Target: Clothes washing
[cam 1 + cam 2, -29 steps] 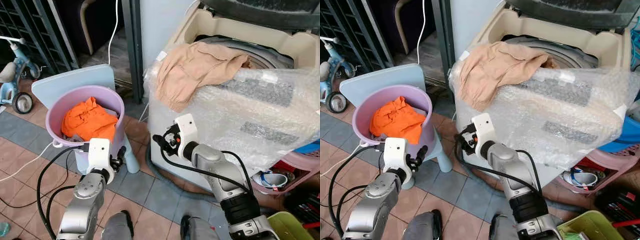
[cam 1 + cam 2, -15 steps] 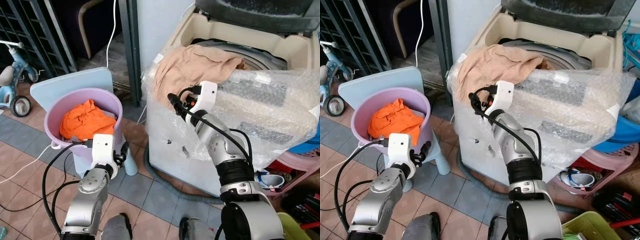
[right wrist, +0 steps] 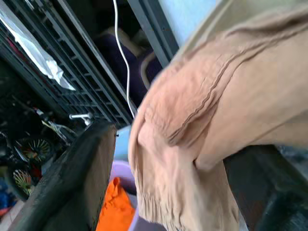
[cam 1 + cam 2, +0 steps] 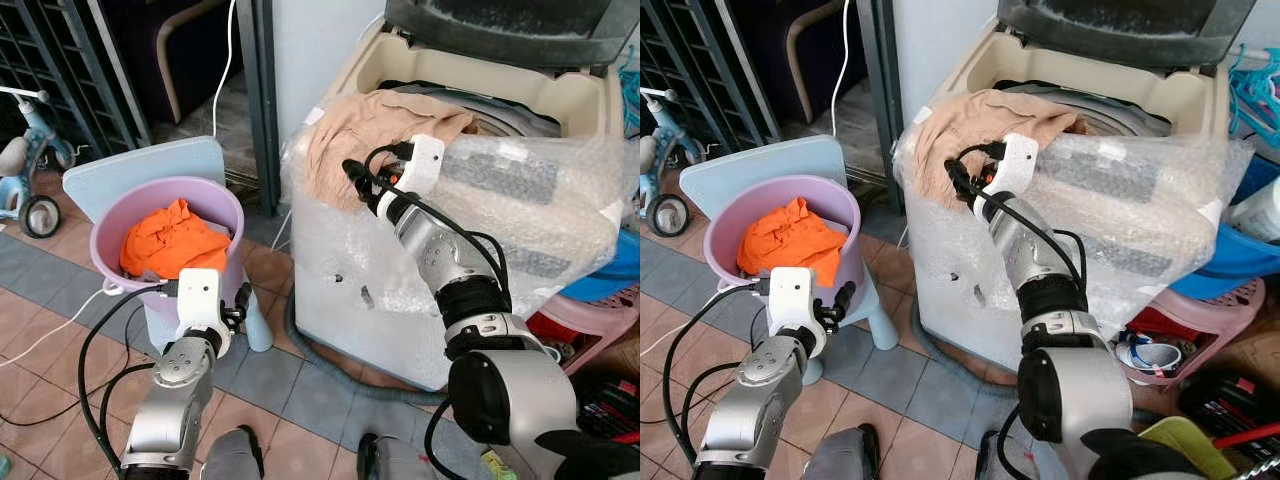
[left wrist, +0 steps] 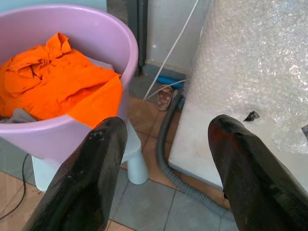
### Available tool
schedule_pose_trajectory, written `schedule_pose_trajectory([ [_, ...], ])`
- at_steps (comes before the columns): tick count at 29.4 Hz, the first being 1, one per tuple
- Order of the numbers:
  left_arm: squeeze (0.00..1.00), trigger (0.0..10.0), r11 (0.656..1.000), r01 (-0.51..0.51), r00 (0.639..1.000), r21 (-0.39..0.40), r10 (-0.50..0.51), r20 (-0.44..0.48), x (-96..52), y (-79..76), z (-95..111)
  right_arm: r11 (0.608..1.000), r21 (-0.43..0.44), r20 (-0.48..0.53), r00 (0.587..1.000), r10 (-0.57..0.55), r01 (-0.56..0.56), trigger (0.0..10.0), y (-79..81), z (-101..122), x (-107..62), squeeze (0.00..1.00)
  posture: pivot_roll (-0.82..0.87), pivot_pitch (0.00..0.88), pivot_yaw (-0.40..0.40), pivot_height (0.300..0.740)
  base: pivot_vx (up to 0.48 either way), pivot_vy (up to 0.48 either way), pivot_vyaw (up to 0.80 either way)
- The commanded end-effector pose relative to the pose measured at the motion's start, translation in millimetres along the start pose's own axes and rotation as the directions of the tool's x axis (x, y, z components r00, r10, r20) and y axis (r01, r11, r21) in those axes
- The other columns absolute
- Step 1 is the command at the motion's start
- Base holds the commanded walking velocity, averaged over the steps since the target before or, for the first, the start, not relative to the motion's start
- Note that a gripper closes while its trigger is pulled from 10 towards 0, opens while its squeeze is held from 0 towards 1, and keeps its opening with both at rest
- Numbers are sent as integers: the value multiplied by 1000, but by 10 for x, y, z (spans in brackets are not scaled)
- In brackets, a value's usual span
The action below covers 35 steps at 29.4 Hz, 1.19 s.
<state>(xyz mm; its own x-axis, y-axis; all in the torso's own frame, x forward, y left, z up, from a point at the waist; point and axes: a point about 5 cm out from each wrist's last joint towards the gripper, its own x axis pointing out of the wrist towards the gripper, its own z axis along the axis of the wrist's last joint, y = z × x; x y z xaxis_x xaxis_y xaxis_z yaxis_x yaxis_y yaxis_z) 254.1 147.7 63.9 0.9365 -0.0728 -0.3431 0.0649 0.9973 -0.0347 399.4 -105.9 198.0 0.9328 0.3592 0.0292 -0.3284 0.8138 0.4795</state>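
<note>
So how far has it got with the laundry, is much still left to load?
Done: a beige garment is out of the bucket, draped over the washing machine rim, not fully in the drum. In hand: the right gripper is open at that garment's hanging edge. Left: orange clothes sit in the purple bucket, with the left gripper open beside it.

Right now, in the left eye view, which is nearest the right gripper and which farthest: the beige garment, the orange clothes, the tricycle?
1. Beige garment, at the right gripper, on the washer rim.
2. Orange clothes, in the bucket, lower left.
3. Tricycle, far left.
</note>
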Motion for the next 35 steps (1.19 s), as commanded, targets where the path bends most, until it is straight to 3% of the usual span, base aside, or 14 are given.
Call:
schedule_pose_trajectory([
  [1,0,10000,1000,6,1000,4,-6,2,-13,-20,-11,998,0,103,993,65,-65,10000,84,317,36,0,-5,66,-10,740,0,0,0],
  [3,0,10000,1000,8,1000,5,-8,1,-11,-25,-16,996,-12,122,988,93,-92,10000,105,441,46,0,-10,68,-10,740,0,0,0],
  [5,0,10000,1000,9,1000,2,-9,-1,-8,-28,-21,988,-78,134,980,144,-134,10000,121,559,26,0,-11,68,-11,740,0,0,0],
  [9,0,10000,1000,9,1000,1,-9,0,-9,-26,-20,964,-127,137,959,249,-232,10000,124,556,-57,0,-13,68,-10,740,0,0,0],
  [13,0,10000,1000,9,1000,3,-9,2,-9,-21,-18,962,-150,198,946,256,-229,10000,63,581,-155,0,-15,68,-6,740,0,0,0],
  [16,0,10000,1000,11,1000,6,-11,5,-9,-20,-17,964,-237,253,950,182,-122,10000,-29,634,-207,0,-19,66,0,740,0,0,0],
  [19,0,10000,1000,15,1000,9,-15,5,0,-18,-13,905,-424,210,976,53,42,10000,-170,535,-244,0,-24,67,5,740,0,0,0],
  [27,0,10000,999,41,998,-4,-41,40,10,-19,47,900,-431,204,979,20,71,10000,-254,379,-369,0,-32,65,15,740,60,0,0],
  [35,0,10000,999,53,997,-2,-53,60,32,-23,87,889,-452,213,977,22,79,10000,-213,396,-338,0,-28,56,14,740,262,0,0],
])
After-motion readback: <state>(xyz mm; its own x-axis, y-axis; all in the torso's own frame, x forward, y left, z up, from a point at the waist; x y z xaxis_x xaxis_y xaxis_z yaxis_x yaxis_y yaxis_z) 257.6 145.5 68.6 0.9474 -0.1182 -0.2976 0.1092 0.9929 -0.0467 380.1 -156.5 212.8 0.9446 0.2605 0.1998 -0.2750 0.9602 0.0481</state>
